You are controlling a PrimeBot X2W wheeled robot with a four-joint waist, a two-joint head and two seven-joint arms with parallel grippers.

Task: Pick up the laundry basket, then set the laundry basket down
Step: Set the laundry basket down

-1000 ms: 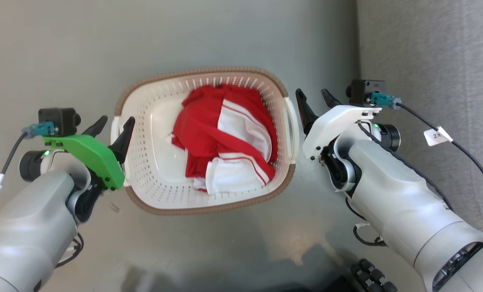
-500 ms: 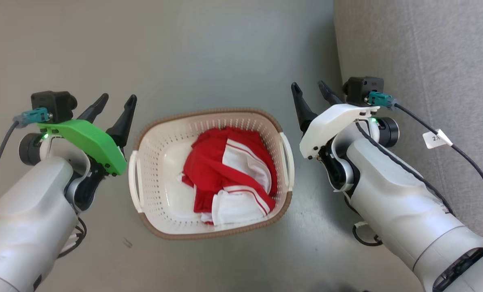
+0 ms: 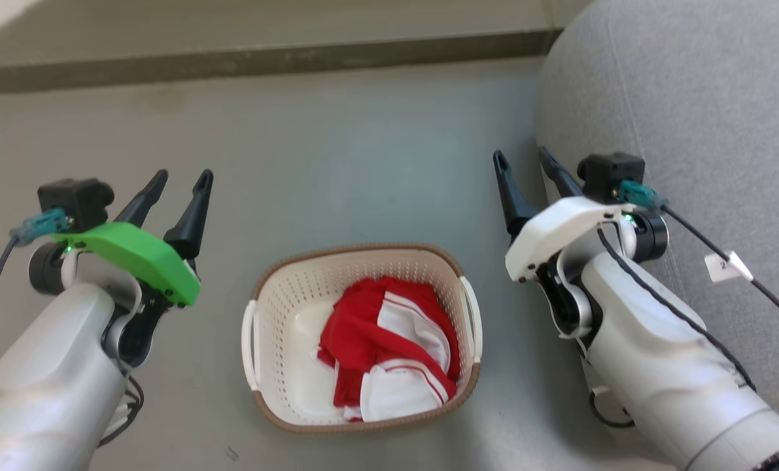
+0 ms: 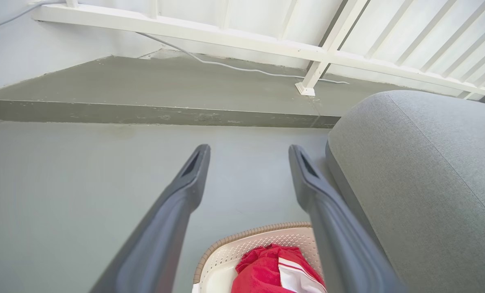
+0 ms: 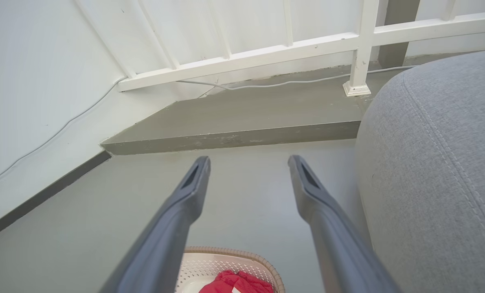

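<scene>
**While the left gripper (image 3: 183, 175) and right gripper (image 3: 520, 154) gape, the laundry basket (image 3: 284, 314) sits between them**

As the head view looks down, the laundry basket stands on the grey floor (image 3: 363, 150) between the 2 arms. It is nearer the robot than either pair of fingertips and touches neither. Each white handle lies to the inner side of its gripper, with floor showing between. Both grippers grasp nothing, their 2 dark fingers spread apart. A red and white garment (image 3: 389, 347) lies crumpled inside the basket (mostly in the half nearer the right gripper). Just outside the right gripper rises a grey upholstered seat (image 3: 690, 98), and a low step (image 3: 232, 62) runs well ahead of both sets of fingertips.

Along the left wrist view, the left gripper (image 4: 248, 149) points its parted fingers over the floor. The basket's rim (image 4: 234, 237) and the garment show low between their bases. The seat bulks beside the right-hand finger, and a white railing (image 4: 315, 69) stands far beyond the tips.

Along the right wrist view, the right gripper (image 5: 248, 159) is likewise spread and holds nothing. The basket's far rim (image 5: 242, 251) shows between the finger bases, and the seat is close beside the right-hand finger.
</scene>
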